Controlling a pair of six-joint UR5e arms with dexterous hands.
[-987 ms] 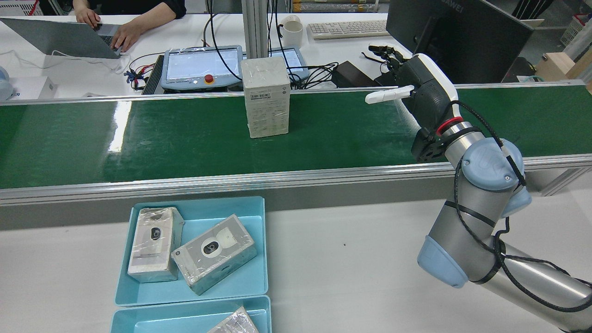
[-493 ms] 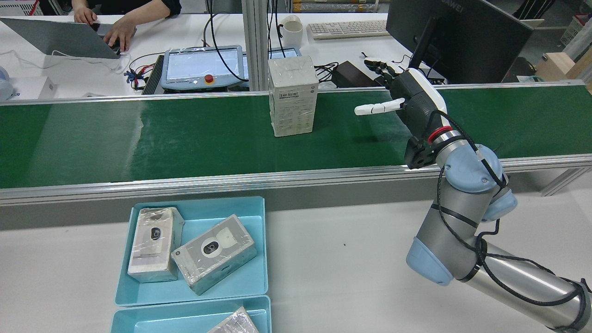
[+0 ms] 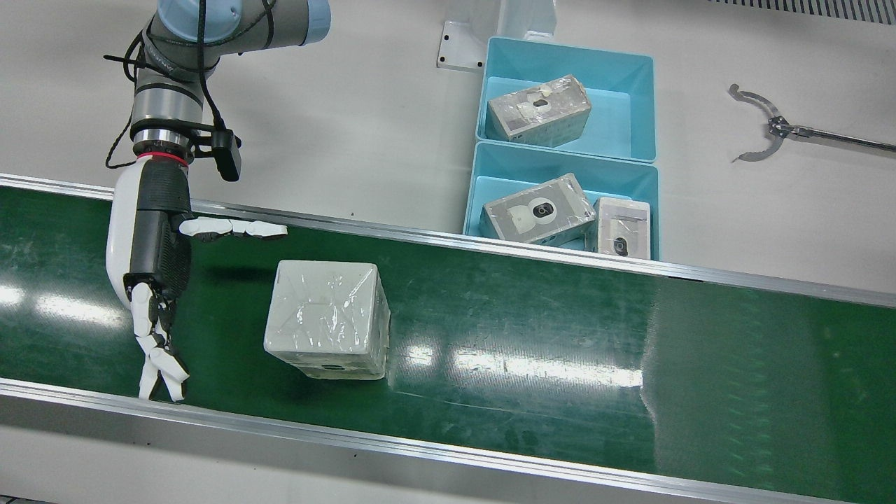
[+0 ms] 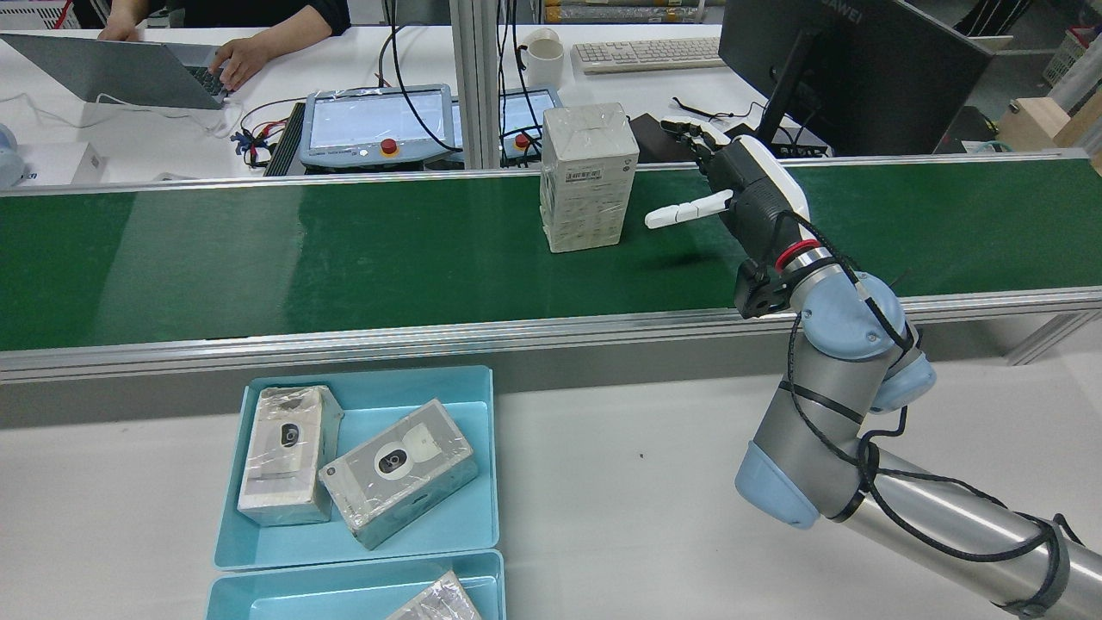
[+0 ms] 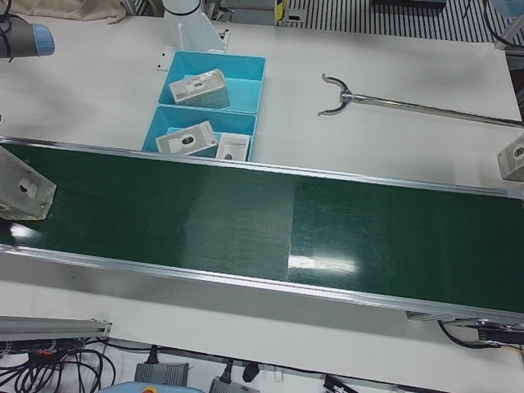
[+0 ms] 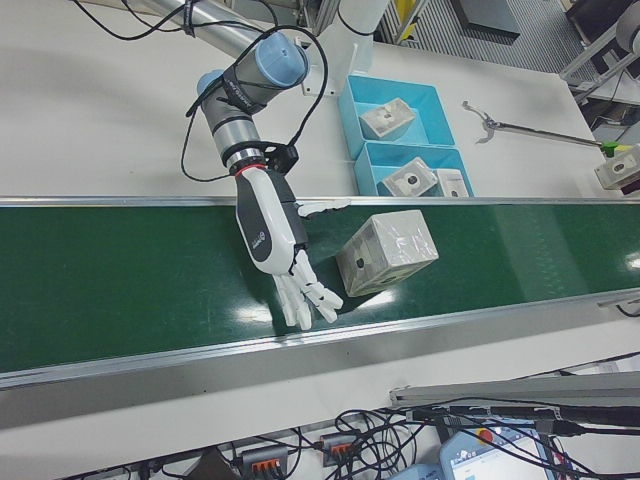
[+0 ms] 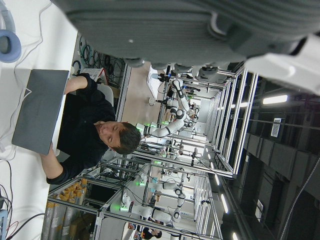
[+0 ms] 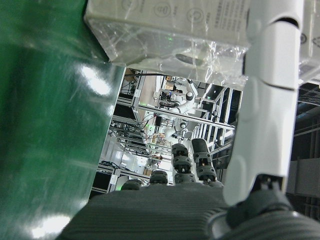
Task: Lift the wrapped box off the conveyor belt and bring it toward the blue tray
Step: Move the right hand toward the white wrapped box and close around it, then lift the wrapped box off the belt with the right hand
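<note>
Wrapped box (image 3: 327, 318) stood at three o'clock of the right hand (image 3: 152, 241), fingers (image 3: 159, 364) spread empty; film looked slippery, so grip opposite flat sides.

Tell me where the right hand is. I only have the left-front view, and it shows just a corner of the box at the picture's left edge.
Observer: The right hand is over the belt beside the box, open, fingers spread.
Operator: Confirm whether it touches the box.
Observer: No contact. In the front view, green belt shows between the fingers and the box.
Operator: Say how the box stands.
Observer: Upright on end, with the barcode label facing the robot's side.
</note>
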